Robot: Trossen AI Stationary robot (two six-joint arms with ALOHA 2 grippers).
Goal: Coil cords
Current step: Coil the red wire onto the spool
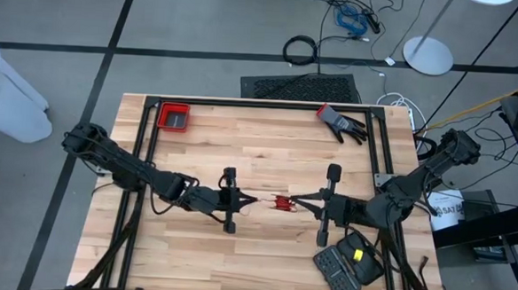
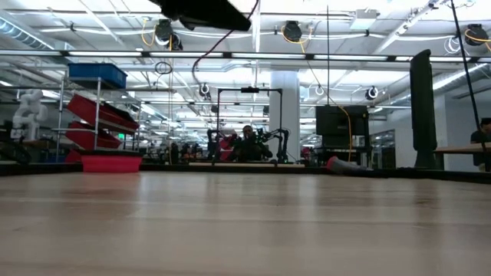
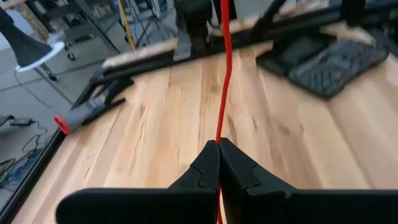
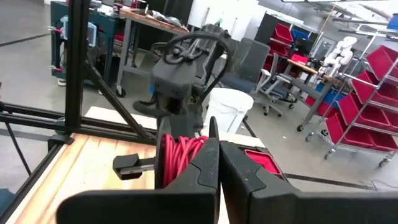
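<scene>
A thin red cord (image 1: 278, 202) hangs in the air over the middle of the table, strung between my two grippers. My left gripper (image 1: 254, 200) is shut on one strand of it. That strand (image 3: 223, 74) runs straight away from the left fingertips (image 3: 219, 144) toward the right arm. My right gripper (image 1: 294, 200) is shut at a small bunch of red loops (image 4: 180, 155). Both grippers are well above the wooden tabletop (image 1: 267, 154) and point at each other. The low view shows only a dark part of an arm (image 2: 207, 11) at the top. My left gripper pinches a single strand of the red cord (image 3: 219, 134) between its two fingertips, coming roughly level from the table's left. The cord leaves the tips in a straight, taut line, clear of the table. My right gripper is shut on the red cord beside its coiled loops (image 4: 194, 149), coming level from the table's right. Its own fingers hide the exact spot. The loops hang next to the fingertips, clear of the table.
A red bin (image 1: 173, 117) sits at the far left of the table. A black and red glove (image 1: 342, 123) lies at the far right. A black case with a yellow item (image 1: 349, 263) lies near the right front. Black frame rails (image 1: 261, 104) border the tabletop.
</scene>
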